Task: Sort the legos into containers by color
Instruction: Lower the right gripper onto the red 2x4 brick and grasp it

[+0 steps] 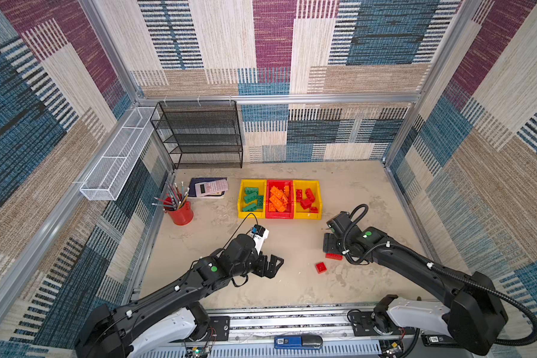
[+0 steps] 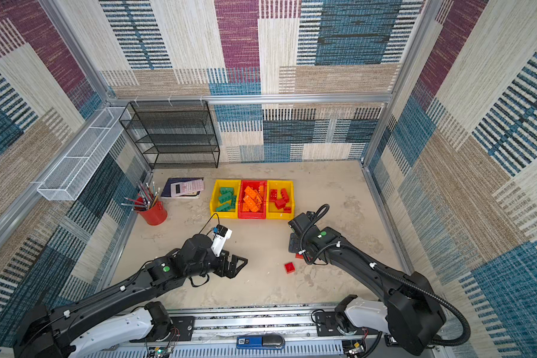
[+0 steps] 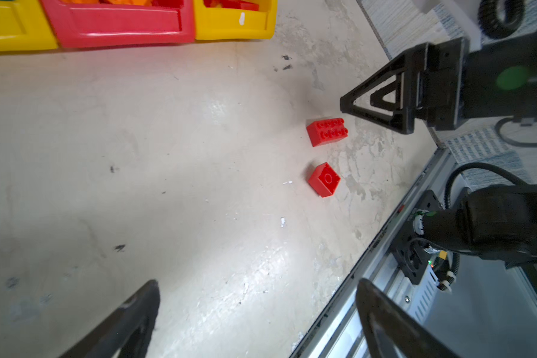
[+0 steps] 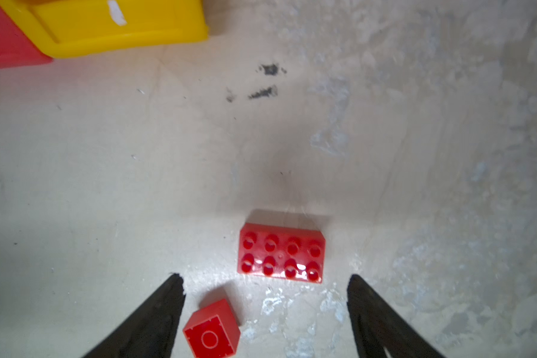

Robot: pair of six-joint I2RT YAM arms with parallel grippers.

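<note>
Two red legos lie loose on the table: a rectangular brick (image 4: 282,251) (image 1: 334,256) studs up, and a small square one (image 4: 212,328) (image 1: 321,267) upside down. My right gripper (image 4: 265,280) hangs open just above them, holding nothing; the rectangular brick lies just ahead of its fingertips and the square one near one finger. My left gripper (image 1: 272,265) (image 3: 258,288) is open and empty, to the left of both bricks. At the back stand three containers: a yellow bin (image 1: 251,214) with green legos (image 1: 251,196), a red bin (image 1: 279,216) with orange legos (image 1: 278,200), and a yellow bin (image 1: 307,216) with red legos (image 1: 306,198).
A red pencil cup (image 1: 180,214) and a calculator on a notebook (image 1: 211,187) sit at the left. A black mesh rack (image 1: 199,136) stands at the back left, and a white wire basket (image 1: 118,155) hangs on the left wall. A metal rail (image 1: 261,319) runs along the front edge.
</note>
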